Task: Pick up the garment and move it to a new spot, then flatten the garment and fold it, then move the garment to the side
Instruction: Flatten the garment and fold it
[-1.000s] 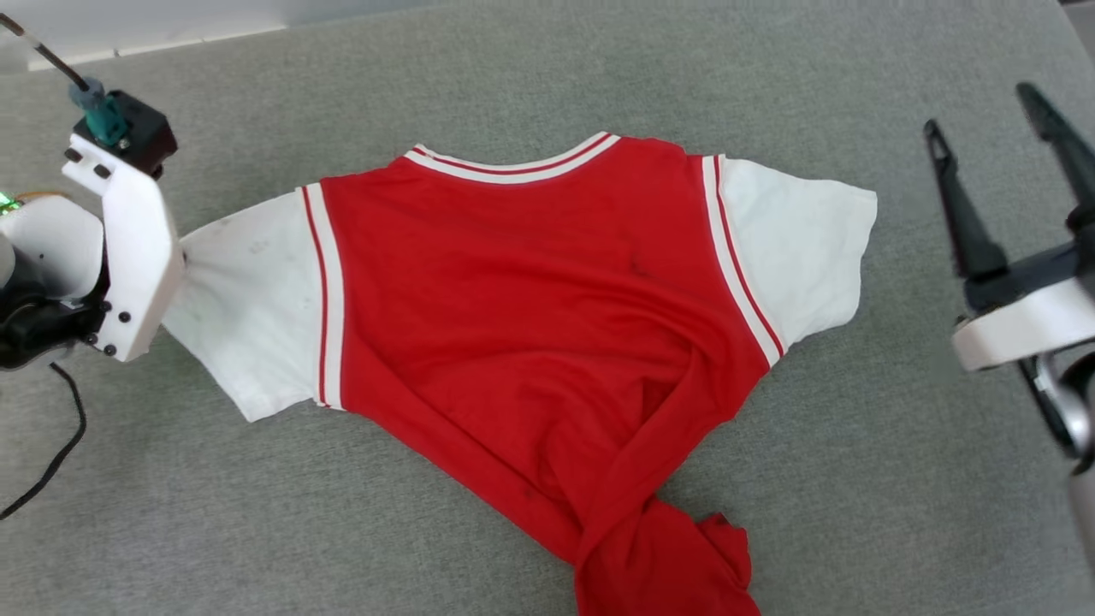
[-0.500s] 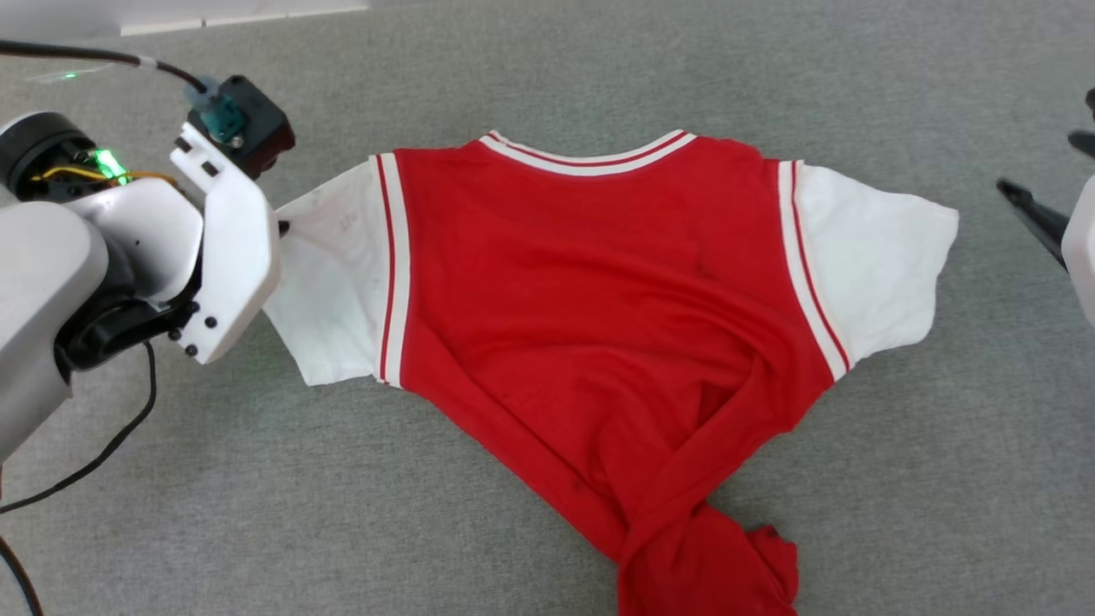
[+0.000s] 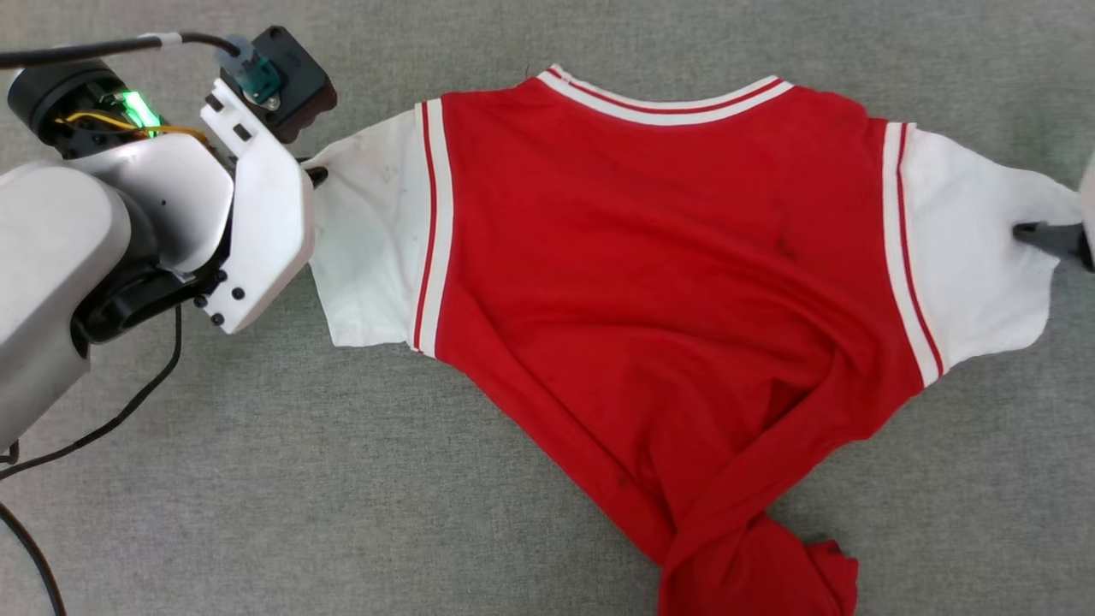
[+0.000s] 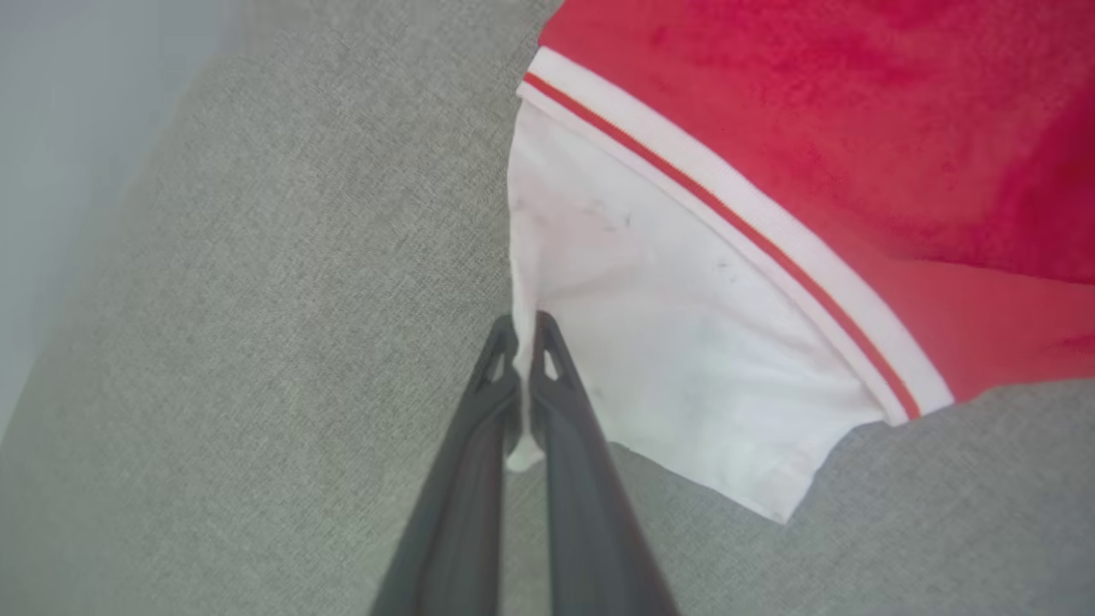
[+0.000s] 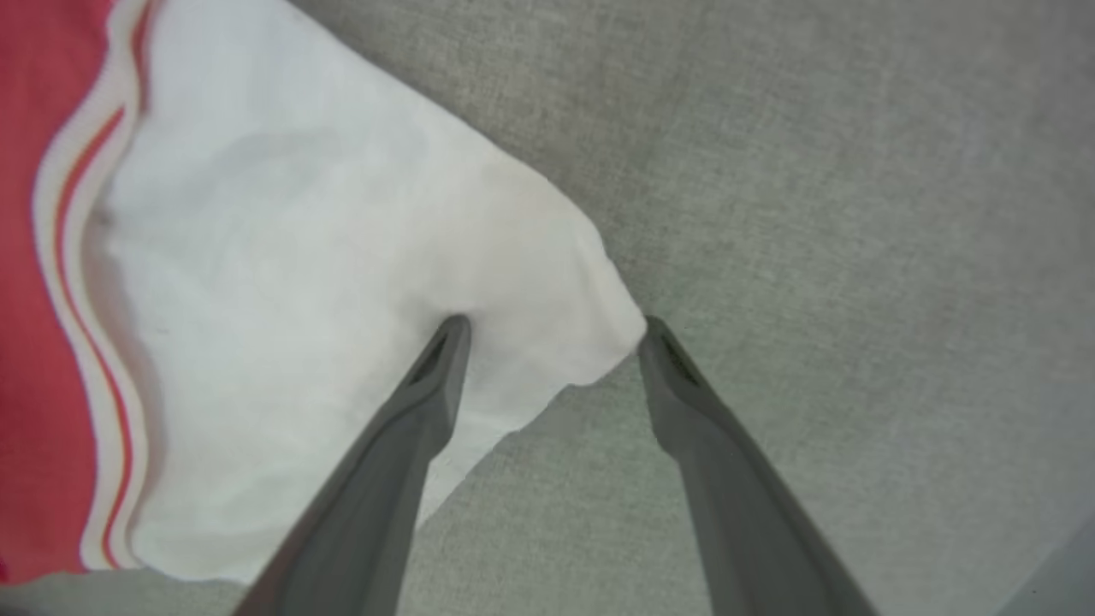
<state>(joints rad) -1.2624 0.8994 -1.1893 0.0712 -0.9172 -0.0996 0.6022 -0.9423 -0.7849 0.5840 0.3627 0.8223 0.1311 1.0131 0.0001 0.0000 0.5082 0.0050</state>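
The garment (image 3: 650,257), a red T-shirt with white sleeves, lies spread on the grey cloth surface (image 3: 342,479) with its collar at the far side. Its lower part is twisted into a bunch (image 3: 753,565) at the near right. My left gripper (image 3: 316,176) is shut on the outer edge of the left sleeve (image 4: 684,342); in the left wrist view the left gripper (image 4: 523,332) pinches the hem between its tips. My right gripper (image 5: 554,329) is open and straddles the corner of the right sleeve (image 5: 342,257), one finger resting on the fabric. In the head view the right gripper (image 3: 1039,233) shows at the right edge.
A black cable (image 3: 103,428) trails over the grey surface at the near left, beside my left arm (image 3: 51,248). A pale band (image 4: 68,128) runs along the left side of the left wrist view, past the grey surface's edge.
The head camera has shifted, so the garment looks larger and further right. My right gripper has come in from the right to the right sleeve's corner. The left gripper still holds the left sleeve.
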